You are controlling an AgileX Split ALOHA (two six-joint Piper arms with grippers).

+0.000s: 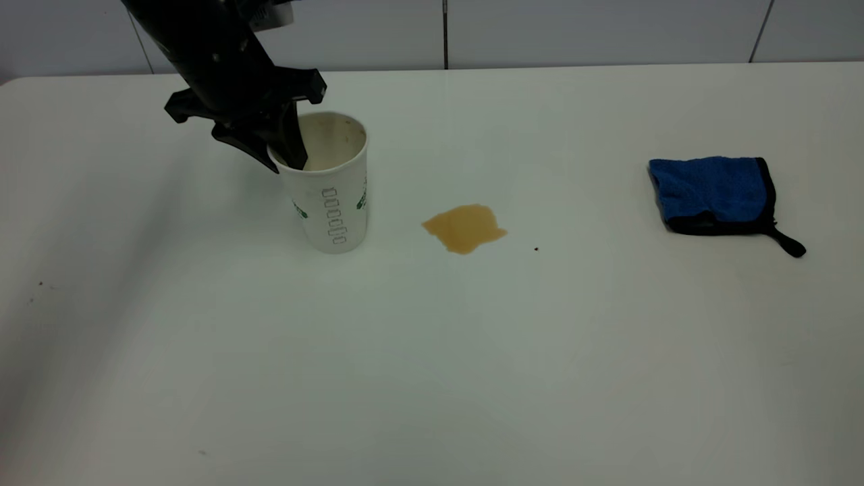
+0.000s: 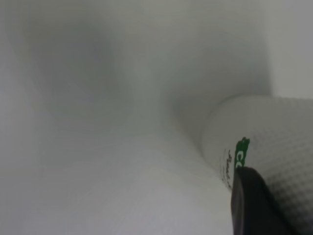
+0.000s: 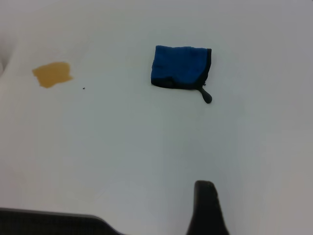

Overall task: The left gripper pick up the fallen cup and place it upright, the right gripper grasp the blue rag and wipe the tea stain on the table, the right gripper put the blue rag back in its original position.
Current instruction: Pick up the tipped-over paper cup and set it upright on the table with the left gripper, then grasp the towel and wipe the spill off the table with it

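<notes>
The cup [image 1: 334,196] stands upright on the table [image 1: 432,351], left of centre, its cream-stained mouth facing up. My left gripper [image 1: 287,164] reaches down from the back left and is opening at the cup's rim, one finger inside and one outside. In the left wrist view a black finger [image 2: 254,205] lies against the cup's outer wall [image 2: 279,137]. The tea stain [image 1: 464,228] lies just right of the cup and also shows in the right wrist view [image 3: 52,74]. The blue rag [image 1: 715,194] lies folded at the far right and shows in the right wrist view [image 3: 181,67]. My right gripper [image 3: 205,208] hangs well above the table, away from the rag.
A tiny dark speck [image 1: 536,249] sits right of the stain. The table's back edge meets a grey wall [image 1: 574,30]. A few faint marks [image 1: 40,284] dot the left side.
</notes>
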